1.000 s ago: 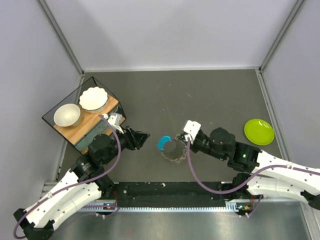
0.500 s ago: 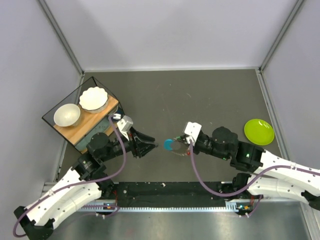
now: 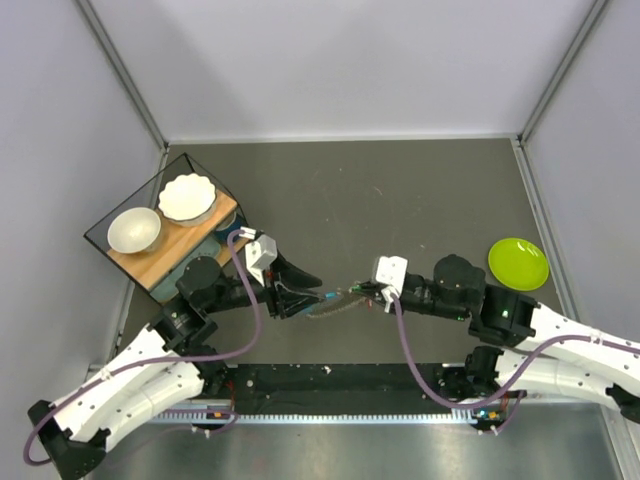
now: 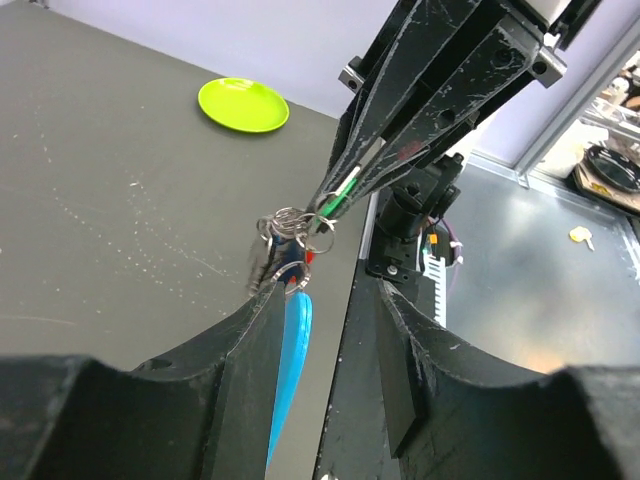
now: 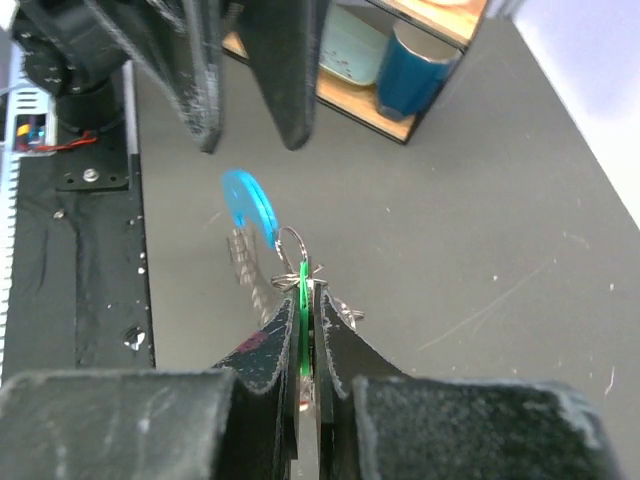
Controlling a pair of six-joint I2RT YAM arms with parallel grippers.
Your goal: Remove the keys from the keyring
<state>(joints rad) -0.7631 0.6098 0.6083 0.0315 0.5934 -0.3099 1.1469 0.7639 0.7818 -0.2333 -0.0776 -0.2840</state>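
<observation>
The keys (image 3: 337,301) hang in a bunch between the two grippers, above the dark table. My right gripper (image 3: 360,292) is shut on a green key head (image 5: 303,318), and the thin keyring (image 5: 291,243) pokes out just past its fingertips. A blue tag (image 4: 289,352) dangles from the keyring (image 4: 288,216) and passes below one finger of my left gripper (image 4: 330,295). That gripper is open, its other finger well apart from the tag. In the top view my left gripper (image 3: 320,294) points right, tip to tip with the right one.
A black-framed wooden shelf (image 3: 190,250) with two white bowls on top stands at the left; a blue cup (image 5: 418,68) sits inside it. A lime-green plate (image 3: 518,263) lies at the right. A metal rail (image 3: 330,410) runs along the near edge.
My left gripper has swung right to the keys and narrowed a little, and the blue tag now hangs below its fingers. The right gripper has shifted slightly toward the near edge with the bunch lifted.
</observation>
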